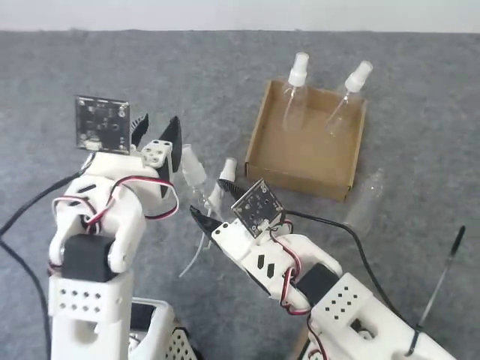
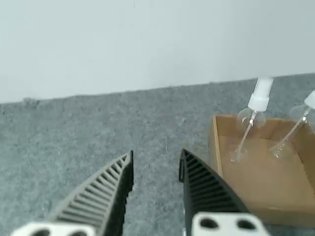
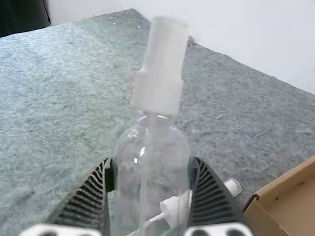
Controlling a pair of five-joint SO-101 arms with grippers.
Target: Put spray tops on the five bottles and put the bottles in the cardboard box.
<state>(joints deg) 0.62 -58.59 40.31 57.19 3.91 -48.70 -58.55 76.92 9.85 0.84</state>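
On grey felt [image 1: 420, 90], right claw [image 3: 151, 166] pinches a capped bottle [image 3: 152, 140]; left claw [image 2: 156, 156] gapes.

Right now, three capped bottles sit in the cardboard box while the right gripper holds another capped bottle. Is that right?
Not quite: the cardboard box holds two capped bottles, not three, as the high view shows. The right gripper does hold another capped bottle.

Two capped bottles [image 1: 294, 101] in cardboard box [image 1: 300, 159]; third bottle [image 1: 224, 177] held in right jaws.
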